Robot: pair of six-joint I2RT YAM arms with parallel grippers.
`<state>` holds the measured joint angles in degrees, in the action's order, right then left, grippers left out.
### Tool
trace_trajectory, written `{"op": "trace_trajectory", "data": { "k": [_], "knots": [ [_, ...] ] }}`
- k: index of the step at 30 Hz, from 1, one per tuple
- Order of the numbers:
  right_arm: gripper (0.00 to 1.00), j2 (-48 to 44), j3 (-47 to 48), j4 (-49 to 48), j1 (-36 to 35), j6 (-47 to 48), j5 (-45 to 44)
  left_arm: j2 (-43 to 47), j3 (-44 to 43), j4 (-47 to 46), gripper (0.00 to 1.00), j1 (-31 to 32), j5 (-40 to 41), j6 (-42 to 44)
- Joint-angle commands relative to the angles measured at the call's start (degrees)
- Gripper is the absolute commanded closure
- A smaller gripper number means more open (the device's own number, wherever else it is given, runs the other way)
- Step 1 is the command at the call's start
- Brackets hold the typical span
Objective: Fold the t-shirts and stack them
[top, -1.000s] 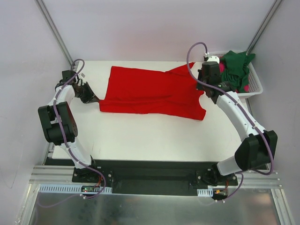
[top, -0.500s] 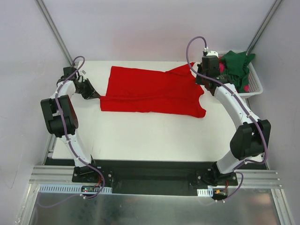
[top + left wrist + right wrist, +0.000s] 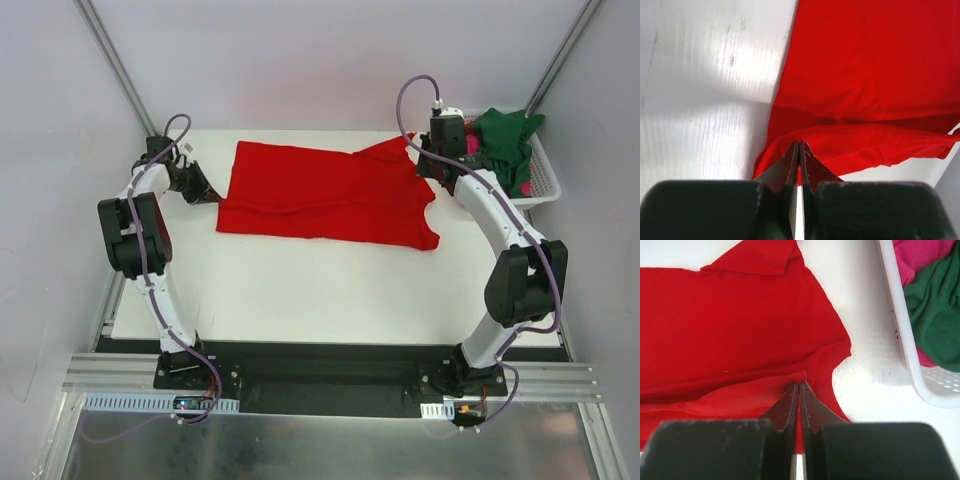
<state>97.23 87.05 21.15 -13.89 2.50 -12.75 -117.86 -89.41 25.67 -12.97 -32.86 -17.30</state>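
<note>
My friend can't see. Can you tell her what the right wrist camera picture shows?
The right end effector pinches a fold of a red shirt spread on a white table. At the right, a white basket holds a green shirt and a pink shirt.

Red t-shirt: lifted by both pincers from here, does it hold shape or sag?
Likely floppy: the red t-shirt puckers into soft folds where the left pincer and right pincer pinch it, so the middle would probably sag. Probably light: the thin cloth lies flat. Pushed, it would likely bunch, not slide whole.
</note>
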Motion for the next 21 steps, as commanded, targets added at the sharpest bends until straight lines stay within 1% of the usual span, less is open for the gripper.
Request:
{"op": "trace_trajectory", "data": {
  "k": [1,8,21],
  "knots": [
    [0.99,0.9,3.1,-2.8,0.9,0.7,0.4,-2.2,-4.5,-0.4,1.00,1.3,-1.4,-1.2],
    [0.98,1.0,3.5,-3.1,1.9,0.9,-0.1,-4.9,-7.4,-0.4,1.00,2.2,-1.5,-1.8],
    [0.99,-2.2,3.8,-3.7,3.2,2.0,-1.8,-6.2,-8.2,-0.4,1.00,2.2,-0.3,-2.0]
  ]
}}
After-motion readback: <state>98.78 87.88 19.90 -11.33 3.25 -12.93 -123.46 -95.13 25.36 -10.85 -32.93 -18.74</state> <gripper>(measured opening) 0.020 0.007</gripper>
